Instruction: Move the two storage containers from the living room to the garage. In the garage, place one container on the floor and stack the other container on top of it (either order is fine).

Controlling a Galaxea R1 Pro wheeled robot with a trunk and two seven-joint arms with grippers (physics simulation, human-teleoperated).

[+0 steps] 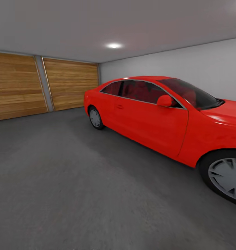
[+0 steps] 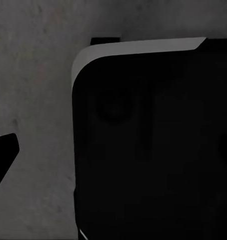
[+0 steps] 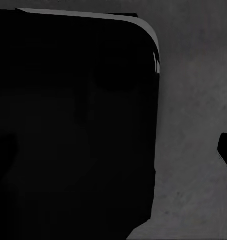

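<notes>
Pincers: state cannot be told.
Floor (image 1: 62, 180): dark grey concrete, lower frame.
Room: garage; red car (image 1: 159, 118) right, wooden doors (image 1: 41, 86) upper left.

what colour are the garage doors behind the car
Warm honey-brown horizontal wood planks on the two garage doors, clearest in the head view.
</notes>
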